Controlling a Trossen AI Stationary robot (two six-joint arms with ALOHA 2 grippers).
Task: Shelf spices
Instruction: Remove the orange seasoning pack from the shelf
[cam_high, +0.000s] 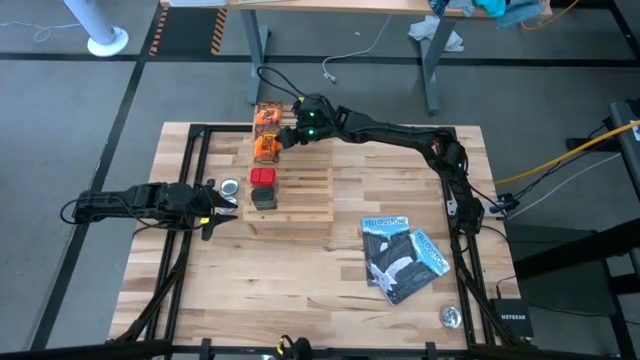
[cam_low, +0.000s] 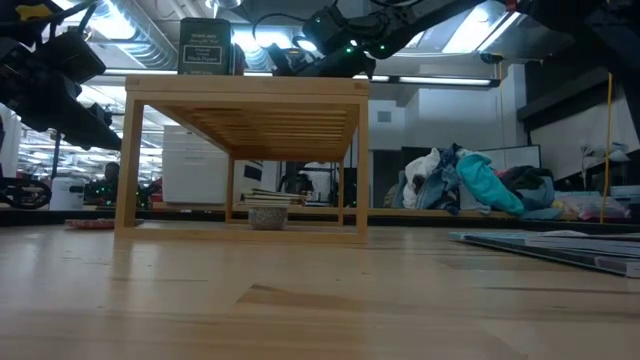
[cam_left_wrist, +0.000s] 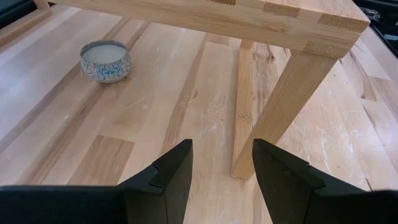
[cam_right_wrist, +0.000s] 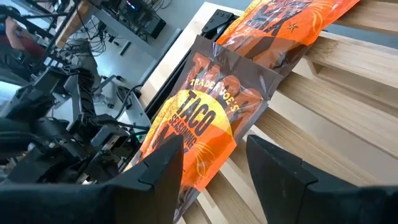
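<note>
The light wooden slatted shelf (cam_high: 300, 190) stands on the table. Along its left part lie two orange-brown packets (cam_high: 266, 147) (cam_high: 268, 115), a red box (cam_high: 262, 177) and a dark grey box (cam_high: 263, 198). My right gripper (cam_high: 284, 137) hovers open at the shelf's far left end. In the right wrist view its fingers (cam_right_wrist: 214, 142) stand over one end of the taco seasoning packet (cam_right_wrist: 205, 112), which lies flat on the slats. My left gripper (cam_high: 228, 205) is open, low at the shelf's left side, facing a shelf leg (cam_left_wrist: 286, 106). My right gripper comes slanting down at the taco seasoning packet's near end (cam_right_wrist: 193, 162) with its fingers open on either side. Whether a finger touches the packet I cannot tell.
A round silver tin (cam_high: 230, 187) sits on the table just left of the shelf, close to my left gripper. Two blue-and-black booklets (cam_high: 402, 256) lie right of the shelf. Another tin (cam_high: 450, 316) sits near the near right corner.
</note>
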